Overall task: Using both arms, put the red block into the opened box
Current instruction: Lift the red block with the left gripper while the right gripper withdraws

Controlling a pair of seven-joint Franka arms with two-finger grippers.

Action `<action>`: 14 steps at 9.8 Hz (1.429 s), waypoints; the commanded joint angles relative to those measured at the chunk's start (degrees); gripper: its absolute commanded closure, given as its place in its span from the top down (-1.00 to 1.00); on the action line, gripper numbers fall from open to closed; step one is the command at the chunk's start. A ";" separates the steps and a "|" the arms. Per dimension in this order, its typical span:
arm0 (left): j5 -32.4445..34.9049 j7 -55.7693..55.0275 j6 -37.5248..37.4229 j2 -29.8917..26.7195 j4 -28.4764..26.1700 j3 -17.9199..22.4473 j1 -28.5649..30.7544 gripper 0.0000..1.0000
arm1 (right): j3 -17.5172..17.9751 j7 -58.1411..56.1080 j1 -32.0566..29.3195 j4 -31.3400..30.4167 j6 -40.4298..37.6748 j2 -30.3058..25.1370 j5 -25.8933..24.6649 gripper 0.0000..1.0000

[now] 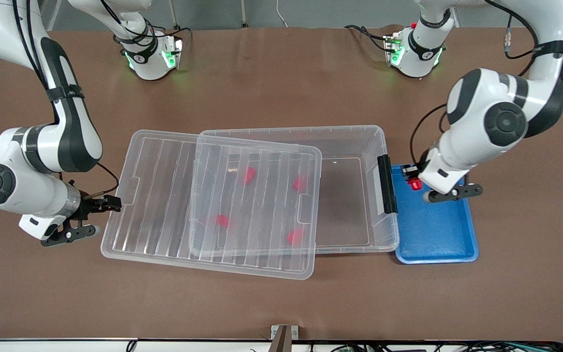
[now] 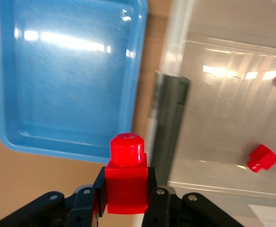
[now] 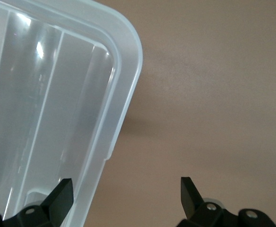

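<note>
The left hand (image 2: 125, 201) hangs over the blue tray (image 1: 438, 234), at the edge next to the box's black latch handle (image 1: 387, 184), its fingers pinching the red block (image 2: 125, 177). The right hand (image 3: 126, 191), fingers spread, sits at the lid's (image 1: 213, 205) edge toward the right arm's end of the bench (image 1: 281, 303), apparently not touching it. The lid lies slid across the box (image 1: 359, 142), four red blocks (image 1: 249, 175) showing through it.

Red block (image 2: 126, 177) gripped over blue tray (image 1: 438, 234), box (image 1: 359, 142) half-uncovered
</note>
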 commanded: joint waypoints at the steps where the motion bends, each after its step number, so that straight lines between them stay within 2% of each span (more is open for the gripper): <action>1: 0.71 -6.55 0.38 3.15 0.53 -2.80 -0.73 -1.00 | 0.57 -2.66 -1.52 -0.96 -0.03 -1.56 -1.38 1.00; 3: 0.79 -13.57 1.77 5.52 2.46 -2.81 -5.11 -1.00 | 0.57 -2.59 -1.70 0.36 -0.12 -1.47 -0.77 1.00; 4: 0.97 -17.09 5.35 7.45 2.12 -2.72 -6.88 -1.00 | 0.66 -2.41 -1.79 2.19 -2.64 -1.47 -0.33 1.00; 5: 2.80 -18.17 7.74 9.56 1.86 -2.64 -7.85 -1.00 | 0.66 -1.63 -1.70 5.95 -8.06 -1.65 0.72 1.00; 6: 6.73 -18.18 8.46 12.01 1.85 -2.81 -7.86 -1.00 | 0.48 3.78 -1.61 10.34 -13.94 -2.95 2.39 1.00; 7: 10.08 -18.18 10.03 13.95 1.85 -2.90 -7.95 -1.00 | 0.57 11.23 -1.52 13.26 -18.53 -4.62 2.49 1.00; 9: 10.37 -18.09 14.16 17.82 1.77 -2.99 -8.47 -1.00 | 0.48 21.11 -2.22 13.37 -21.47 -12.33 2.75 1.00; 11: 10.64 -17.92 16.36 20.47 1.85 -2.99 -9.79 -0.98 | 0.05 22.82 -4.15 13.37 -25.66 -17.97 2.84 1.00; 13: 10.99 -17.13 17.25 22.05 2.03 -2.90 -10.49 -0.95 | -2.84 22.99 -4.34 13.37 -31.02 -21.94 3.63 1.00; 14: 11.86 -17.13 19.17 23.02 2.12 -2.90 -10.84 -0.94 | -4.77 22.12 -4.42 13.29 -33.32 -23.17 7.20 1.00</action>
